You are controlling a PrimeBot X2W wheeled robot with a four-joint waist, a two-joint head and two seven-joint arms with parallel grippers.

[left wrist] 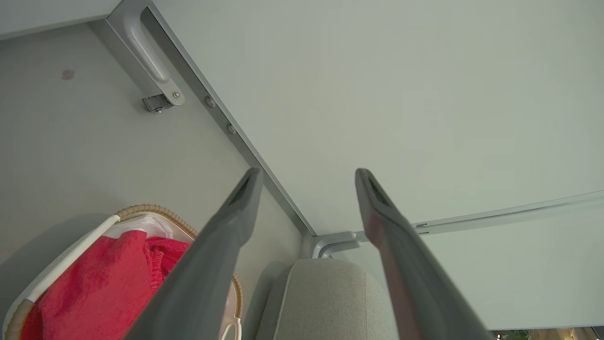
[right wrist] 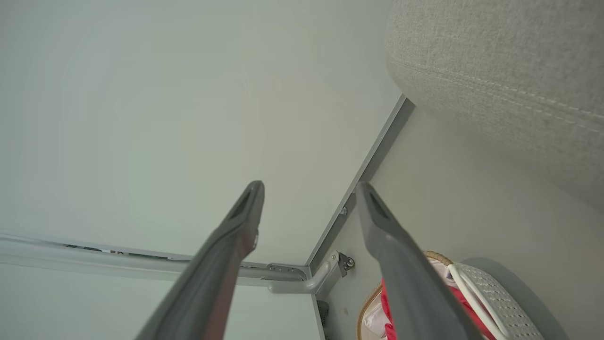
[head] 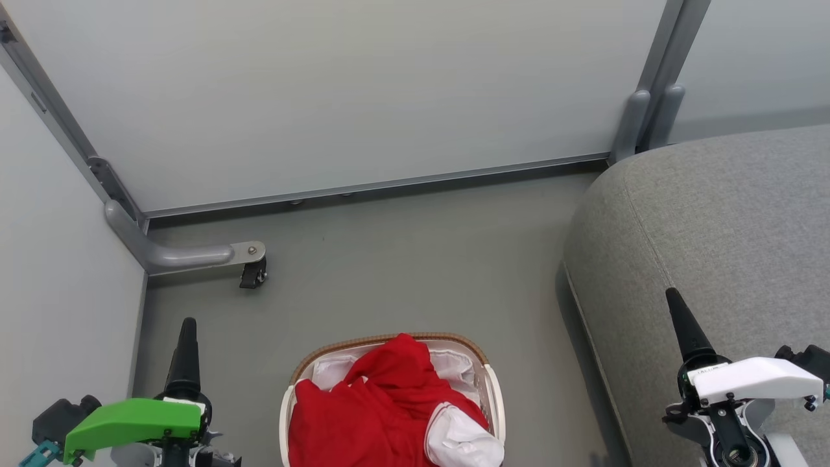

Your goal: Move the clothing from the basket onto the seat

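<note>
Down at 7 o'clock in the head view, the left gripper (head: 187, 331) points up over the grey floor (head: 402, 259), and the right gripper (head: 674, 301) at 4 o'clock stands over the seat (head: 713, 220). Both wrist views show the jaws parted fairly wide with nothing between them. At 6 o'clock the basket (head: 495, 389) rests on the floor between the two grippers, apart from both. The clothing (head: 382, 408) lies heaped inside it, red cloth bunched above the brown rim, with a white fold at the heap's 5 o'clock that may be a sleeve, though the frame edge cuts it off. White liner (head: 454, 360) shows at the basket's 1 o'clock. The seat fills the 3 o'clock side, near the basket but not touching it. A pale partition wall (head: 356, 91) spans 12 o'clock.
</note>
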